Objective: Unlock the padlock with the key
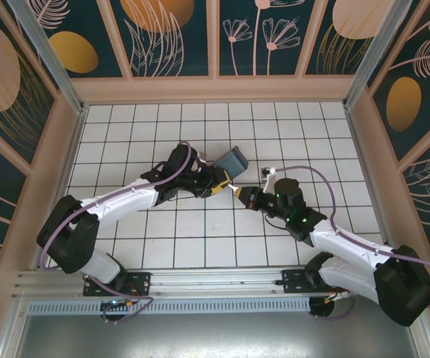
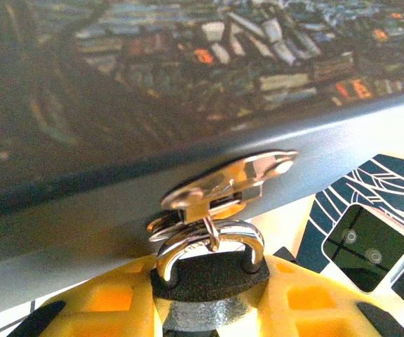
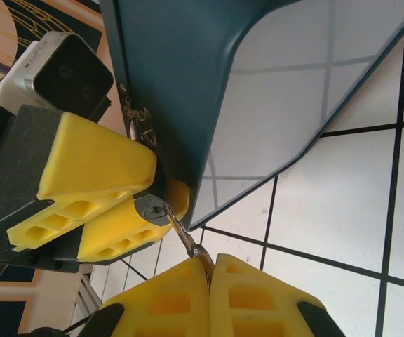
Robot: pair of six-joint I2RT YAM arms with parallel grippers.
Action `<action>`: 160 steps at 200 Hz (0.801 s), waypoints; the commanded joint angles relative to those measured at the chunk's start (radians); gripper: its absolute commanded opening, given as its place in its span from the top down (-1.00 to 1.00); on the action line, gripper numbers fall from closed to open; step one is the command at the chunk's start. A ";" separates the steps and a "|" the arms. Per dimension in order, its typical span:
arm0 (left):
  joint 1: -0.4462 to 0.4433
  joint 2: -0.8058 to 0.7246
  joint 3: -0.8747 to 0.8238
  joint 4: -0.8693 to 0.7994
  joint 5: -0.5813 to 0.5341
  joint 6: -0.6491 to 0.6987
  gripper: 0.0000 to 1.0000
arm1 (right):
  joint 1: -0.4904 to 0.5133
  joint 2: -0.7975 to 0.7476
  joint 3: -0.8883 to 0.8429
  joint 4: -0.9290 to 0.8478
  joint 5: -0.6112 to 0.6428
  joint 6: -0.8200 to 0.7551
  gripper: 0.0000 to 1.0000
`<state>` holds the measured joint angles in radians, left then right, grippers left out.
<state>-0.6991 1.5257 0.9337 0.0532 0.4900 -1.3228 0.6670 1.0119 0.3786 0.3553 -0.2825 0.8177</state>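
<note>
Right fingers [image 3: 258, 298] are clenched flat together on the head of the key [image 3: 187, 237]. You can see its thin blade run up and to the left from the fingertips to the keyhole in the underside of the padlock [image 3: 153, 208]. Left fingers [image 3: 90, 168] grasp the padlock's dark body from both sides, one yellow pad against each flank.

In the left wrist view, note the silvery shackle [image 2: 209, 242] rising out of the body and passing through the metal hasp [image 2: 233, 181] on the edge of the blue painted box [image 2: 188, 84]. Both shackle legs sit down in the body.

In the top view, the two arms meet tip to tip near the middle of the white tiled counter [image 1: 163, 231], with the box just beyond the left fingers.
</note>
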 commanded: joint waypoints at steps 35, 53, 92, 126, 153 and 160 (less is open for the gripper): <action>0.007 -0.032 -0.024 0.109 0.013 -0.031 0.64 | 0.011 0.026 0.016 0.064 -0.020 -0.015 1.00; 0.008 -0.032 -0.028 0.118 0.016 -0.036 0.65 | 0.012 0.037 0.019 0.065 -0.020 -0.015 1.00; 0.009 -0.038 -0.032 0.123 0.016 -0.041 0.65 | 0.013 0.054 0.019 0.094 -0.029 -0.008 1.00; 0.010 -0.038 -0.034 0.107 0.003 -0.039 0.65 | 0.016 0.048 0.018 0.099 -0.027 -0.011 1.00; 0.011 -0.041 -0.039 0.110 0.002 -0.041 0.66 | 0.017 0.039 0.017 0.095 -0.015 -0.011 1.00; 0.011 -0.040 -0.041 0.115 0.004 -0.043 0.66 | 0.016 0.042 0.020 0.093 -0.015 -0.013 1.00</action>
<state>-0.6926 1.5242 0.9016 0.1108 0.4892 -1.3525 0.6750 1.0649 0.3786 0.4084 -0.3077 0.8177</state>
